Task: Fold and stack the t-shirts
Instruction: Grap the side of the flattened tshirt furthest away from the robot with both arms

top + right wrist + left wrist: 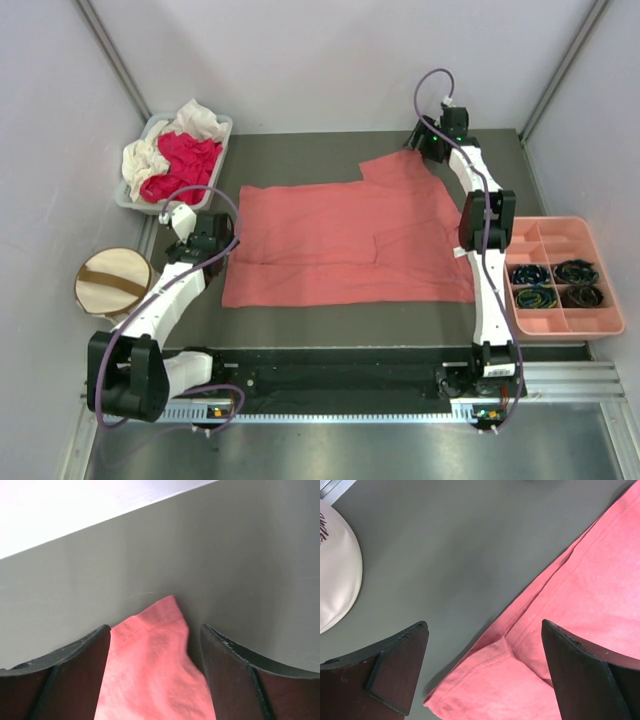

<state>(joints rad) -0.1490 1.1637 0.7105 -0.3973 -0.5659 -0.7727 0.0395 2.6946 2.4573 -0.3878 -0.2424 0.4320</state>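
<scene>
The salmon-pink t-shirt (pixel 350 240) lies spread flat on the dark table. My left gripper (pixel 224 243) is open above its left edge. In the left wrist view the open gripper (pixel 485 675) straddles a hemmed, doubled-over corner of the shirt (pixel 580 605) without pinching it. My right gripper (pixel 426 148) is open at the shirt's far right sleeve corner. In the right wrist view the gripper (pixel 155 665) has that sleeve tip (pixel 150 670) lying loose between its fingers. A magenta-red shirt (pixel 185 160) and a cream-white shirt (pixel 148 160) lie crumpled in a grey bin (pixel 224 125) at the far left.
A cream drum-shaped fabric bin (pixel 112 282) with a brown strap stands left of the left arm and shows in the left wrist view (pixel 337 570). A salmon-pink compartment tray (pixel 575 232) holding dark coiled items sits at the right. Walls close off the back and sides.
</scene>
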